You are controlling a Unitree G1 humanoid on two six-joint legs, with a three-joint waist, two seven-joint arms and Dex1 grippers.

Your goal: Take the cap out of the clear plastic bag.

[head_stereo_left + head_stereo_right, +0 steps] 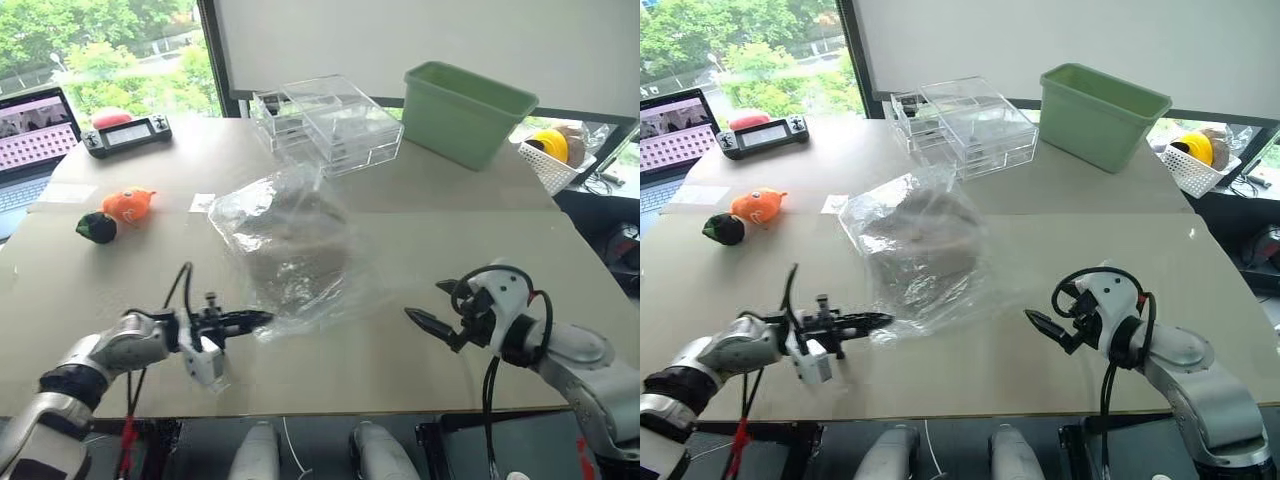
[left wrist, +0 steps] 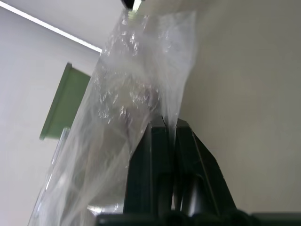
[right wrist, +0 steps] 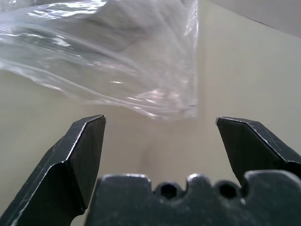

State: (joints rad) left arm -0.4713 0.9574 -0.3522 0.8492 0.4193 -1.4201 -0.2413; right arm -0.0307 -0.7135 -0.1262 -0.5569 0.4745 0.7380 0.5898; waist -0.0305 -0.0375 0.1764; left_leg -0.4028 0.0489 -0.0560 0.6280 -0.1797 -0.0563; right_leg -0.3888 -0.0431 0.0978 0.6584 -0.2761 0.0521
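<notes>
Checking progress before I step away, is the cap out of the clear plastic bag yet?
No, the cap lies inside the clear plastic bag.

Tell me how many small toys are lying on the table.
2, both near the table's left edge: an orange toy and, touching it on its left, a dark green one. Others could be hidden.

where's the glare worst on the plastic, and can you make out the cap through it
Left eye view: the clear plastic bag glints along its wrinkles, the cap a dull grey patch inside. Left wrist view: film washed pale and blurred above the shut jaws. Right wrist view: bright streaks, cap a grey smear.
</notes>
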